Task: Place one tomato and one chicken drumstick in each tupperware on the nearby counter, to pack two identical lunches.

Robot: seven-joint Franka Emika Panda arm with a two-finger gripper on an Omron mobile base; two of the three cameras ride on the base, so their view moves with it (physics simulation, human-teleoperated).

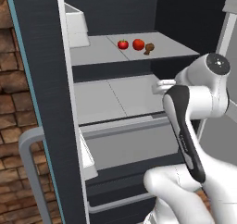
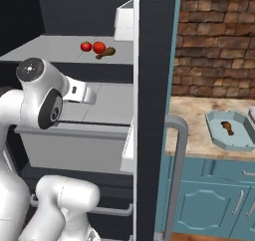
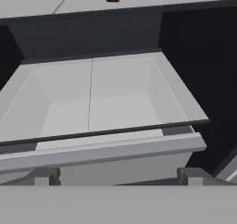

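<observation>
I'm holding the gripper (image 3: 115, 177) spread apart and empty; reaching toward twelve o'clock, I'm risking nudging one tomato (image 1: 138, 44) into the drumstick (image 1: 149, 48).

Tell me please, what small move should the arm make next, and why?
Probably raise the open gripper toward the upper fridge shelf. It faces the lower drawer, while two tomatoes and a chicken drumstick lie on that shelf. The tupperware on the counter holds one drumstick but no tomato, so a tomato seems the next pick.
</observation>
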